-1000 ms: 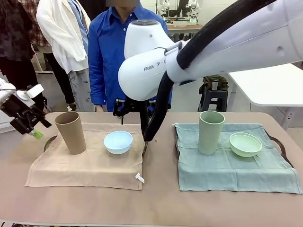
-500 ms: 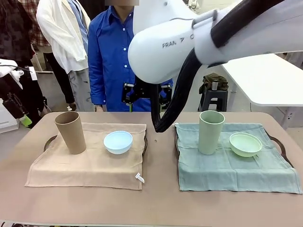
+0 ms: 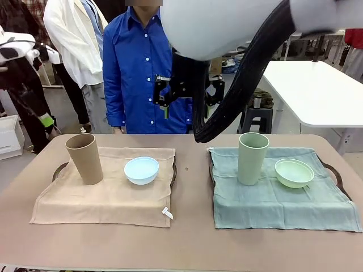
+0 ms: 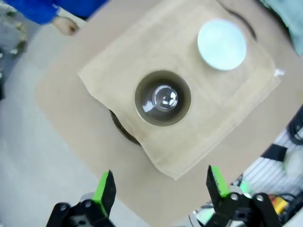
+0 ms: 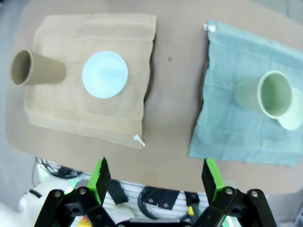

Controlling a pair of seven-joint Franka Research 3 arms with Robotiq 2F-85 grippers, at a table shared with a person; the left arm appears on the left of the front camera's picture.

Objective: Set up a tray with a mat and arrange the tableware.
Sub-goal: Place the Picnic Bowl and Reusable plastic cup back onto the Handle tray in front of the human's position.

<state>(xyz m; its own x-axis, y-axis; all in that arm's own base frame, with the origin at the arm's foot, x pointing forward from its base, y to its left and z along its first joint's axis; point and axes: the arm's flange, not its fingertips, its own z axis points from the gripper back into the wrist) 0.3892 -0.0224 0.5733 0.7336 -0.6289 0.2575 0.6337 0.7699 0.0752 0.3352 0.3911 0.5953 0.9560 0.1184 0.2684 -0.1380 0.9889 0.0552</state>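
Both end effectors, left (image 4: 161,187) and right (image 5: 154,179), hang wide apart and empty, higher than the tan cup (image 3: 85,158) and light blue bowl (image 3: 141,170).

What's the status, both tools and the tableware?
Left tool open, high, left of tan cup. Right tool open, empty, high over table. Tan cup, light blue bowl on tan mat; green cup, green bowl on green mat. Nothing obstructing.

- Right gripper (image 5: 156,182) — jaws wide apart, nothing between them, high above the table (image 5: 173,94).
- Tan cup (image 5: 35,70) and light blue bowl (image 5: 104,74) on the tan mat (image 5: 90,113).
- Pale green cup (image 5: 267,97) on the teal mat (image 5: 227,123) — a pale green bowl (image 5: 292,120) just to the right of it.
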